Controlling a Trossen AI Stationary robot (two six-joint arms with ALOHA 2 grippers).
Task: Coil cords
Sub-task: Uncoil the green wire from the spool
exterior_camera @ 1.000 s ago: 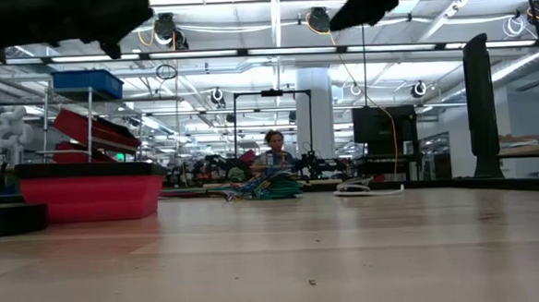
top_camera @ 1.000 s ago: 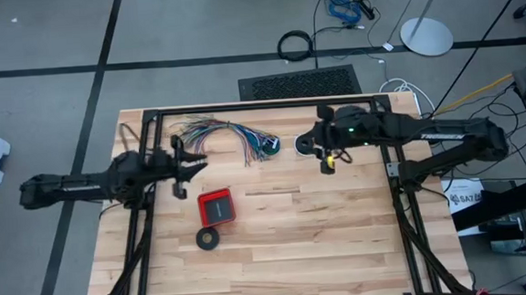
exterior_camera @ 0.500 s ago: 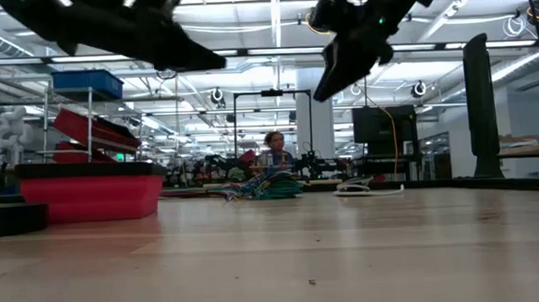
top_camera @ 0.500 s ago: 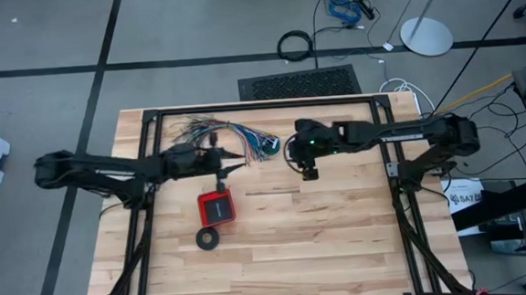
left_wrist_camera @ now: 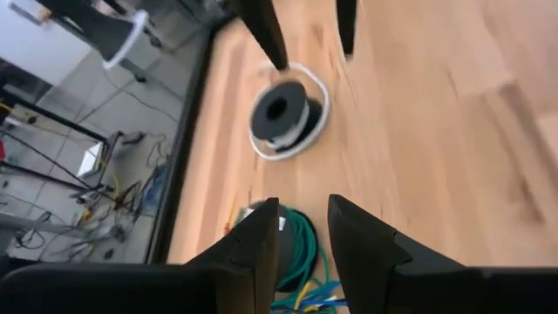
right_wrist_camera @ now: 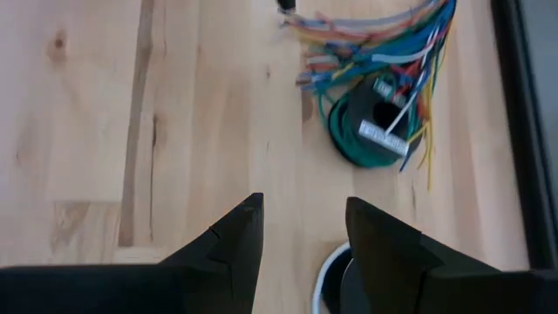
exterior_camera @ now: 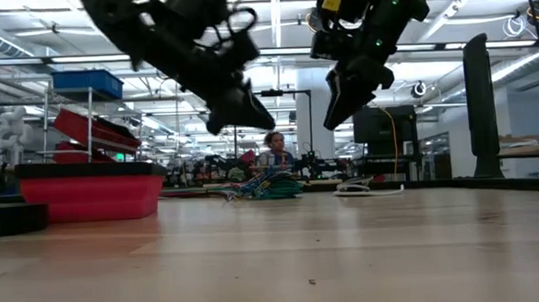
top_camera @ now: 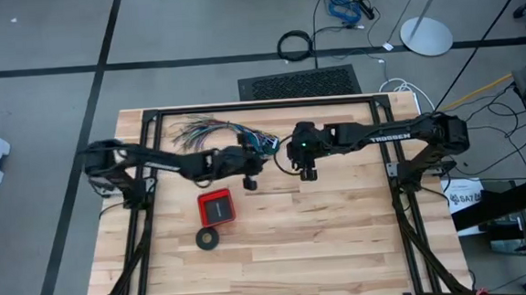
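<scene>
Both arms had moved inward since before — the left gripper (left_wrist_camera: 301, 235) and right gripper (right_wrist_camera: 301, 231), open and empty, hovered, the left over the small teal-green wire coil (right_wrist_camera: 370, 131), probably to grasp it, the right by the black round piece with the white cord.

Pale, smooth planked wood with visible grain and knots for the table (right_wrist_camera: 96, 105), matt dark plastic-looking fingers (right_wrist_camera: 231, 253), smooth teal-green wire (right_wrist_camera: 349, 144) in a coil (sheathed like plastic), glossy white cord (left_wrist_camera: 316, 131) round a matt black round piece (left_wrist_camera: 279, 113).
</scene>
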